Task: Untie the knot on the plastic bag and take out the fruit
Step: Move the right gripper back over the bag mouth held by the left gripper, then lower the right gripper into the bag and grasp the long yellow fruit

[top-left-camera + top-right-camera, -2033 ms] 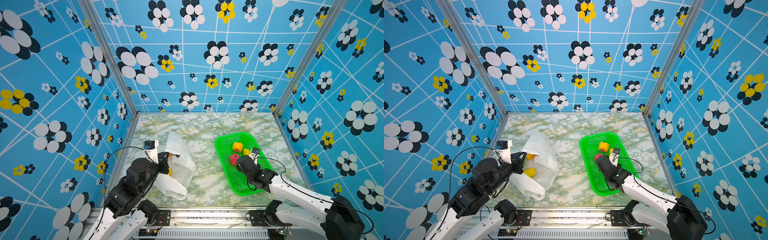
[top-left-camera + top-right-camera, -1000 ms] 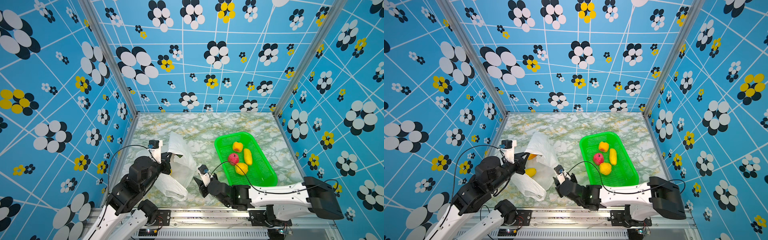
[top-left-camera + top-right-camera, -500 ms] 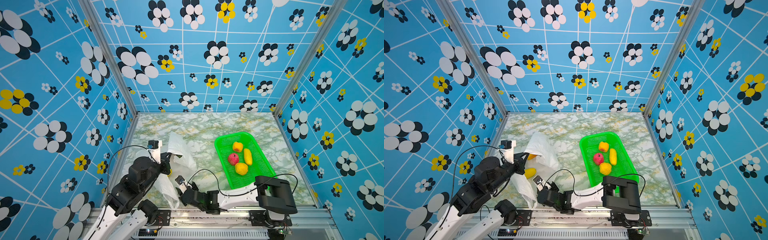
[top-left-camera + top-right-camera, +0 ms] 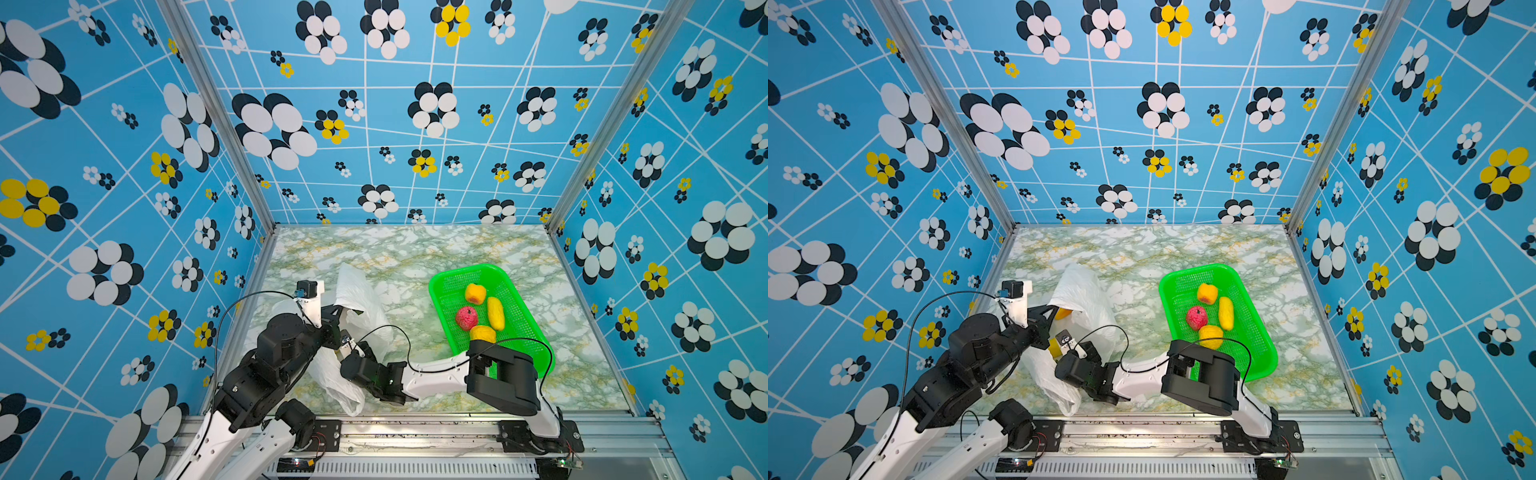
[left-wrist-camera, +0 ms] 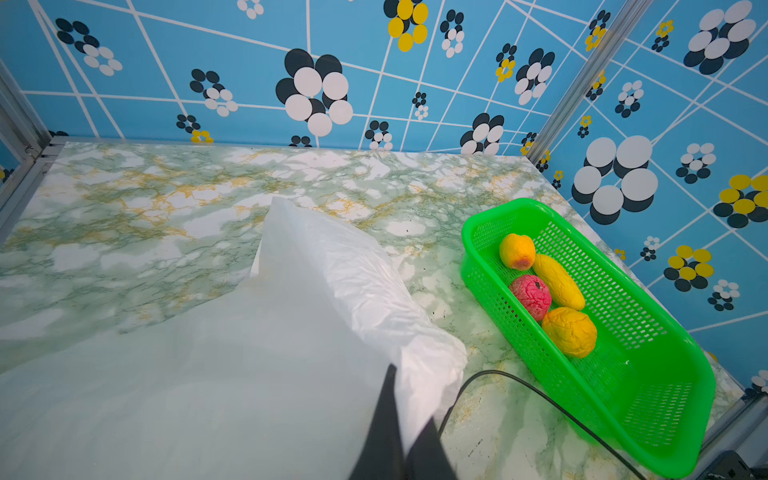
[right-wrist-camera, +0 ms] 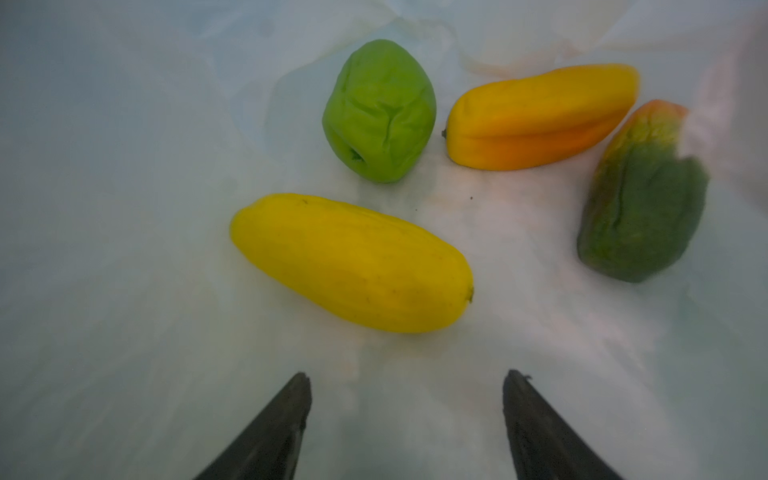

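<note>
Plastic bag (image 4: pixel 357 286), mouth open, on the tabletop's (image 4: pixel 415 249) left side: thin, limp, slippery film; left jaws clamped on its raised rim; right arm stretched low across the middle, wrist inside the bag, right jaws apart just short of the yellow fruit (image 6: pixel 353 262), judged light, squashy, best pinched across its narrow middle; four fruits lie in the basket (image 4: pixel 523 336).

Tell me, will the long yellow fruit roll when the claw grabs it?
Probably sideways only: the long yellow fruit is rounded and lies on its side. Its smooth skin may slip. The plastic bag beneath looks thin, so it could shift.
</note>
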### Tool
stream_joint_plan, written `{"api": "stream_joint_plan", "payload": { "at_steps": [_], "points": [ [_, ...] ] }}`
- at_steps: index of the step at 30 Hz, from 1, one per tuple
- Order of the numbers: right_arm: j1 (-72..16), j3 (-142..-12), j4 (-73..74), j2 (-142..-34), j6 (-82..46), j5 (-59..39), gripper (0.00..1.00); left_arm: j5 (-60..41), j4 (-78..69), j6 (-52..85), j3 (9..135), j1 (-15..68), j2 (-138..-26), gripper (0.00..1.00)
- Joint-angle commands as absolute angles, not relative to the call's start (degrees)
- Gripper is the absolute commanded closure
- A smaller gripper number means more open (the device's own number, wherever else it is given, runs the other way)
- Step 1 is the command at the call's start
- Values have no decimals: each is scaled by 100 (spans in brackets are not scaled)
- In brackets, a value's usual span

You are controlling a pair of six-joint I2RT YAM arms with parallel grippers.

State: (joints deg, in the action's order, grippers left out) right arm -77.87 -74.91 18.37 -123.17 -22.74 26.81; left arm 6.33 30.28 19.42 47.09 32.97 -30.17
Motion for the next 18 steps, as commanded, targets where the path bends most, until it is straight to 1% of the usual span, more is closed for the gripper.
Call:
{"api": "stream_joint_plan", "payload": {
  "at_steps": [1, 5, 9, 12, 15, 18],
  "points": [
    [-7664, -8196, 1248, -12791, -2281, 2316, 20, 545, 3077, 1924, 4878, 3262, -2977, 100],
    [-7461, -9089, 455, -13380, -2421, 2418, 13, 536, 3063, 1921, 4843, 3262, -2962, 100],
    [-7394, -10174, -399, -13950, -2326, 2584, 10, 515, 3085, 1919, 4859, 3260, -2971, 100],
    [-7367, -10602, -681, -14184, -2208, 2563, 9, 525, 3085, 1915, 4883, 3254, -2997, 100],
    [-7347, -10863, -814, -14337, -2081, 2568, 10, 511, 3067, 1912, 4878, 3260, -3009, 100],
    [-7307, -10930, -860, -14398, -2021, 2576, 17, 519, 3060, 1908, 4860, 3261, -3012, 100]
  ]
}}
